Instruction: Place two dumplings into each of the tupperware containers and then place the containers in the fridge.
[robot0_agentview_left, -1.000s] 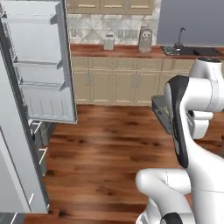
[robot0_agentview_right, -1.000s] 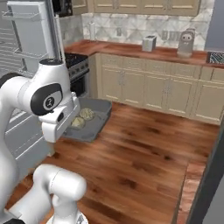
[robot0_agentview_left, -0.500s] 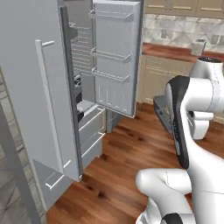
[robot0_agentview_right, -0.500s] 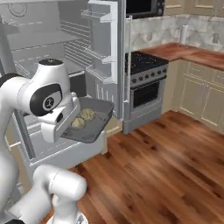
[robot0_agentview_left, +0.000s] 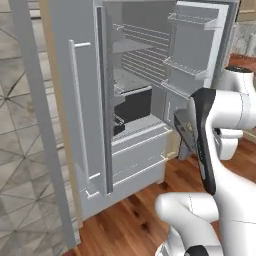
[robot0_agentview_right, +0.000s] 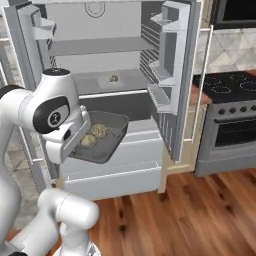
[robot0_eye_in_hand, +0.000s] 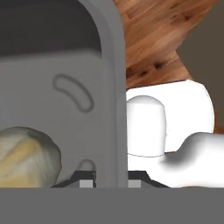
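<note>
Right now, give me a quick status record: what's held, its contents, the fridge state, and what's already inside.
gripper: shut on the dark grey container's rim
dark grey container: held level in front of the open fridge
dumplings in it: two
fridge: both doors open, shelves exposed
middle shelf: pale container with at least one dumpling showing

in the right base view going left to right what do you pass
Robot arm → dark grey tupperware container holding two dumplings → open fridge door with its racks → long door handle → black stove.
</note>
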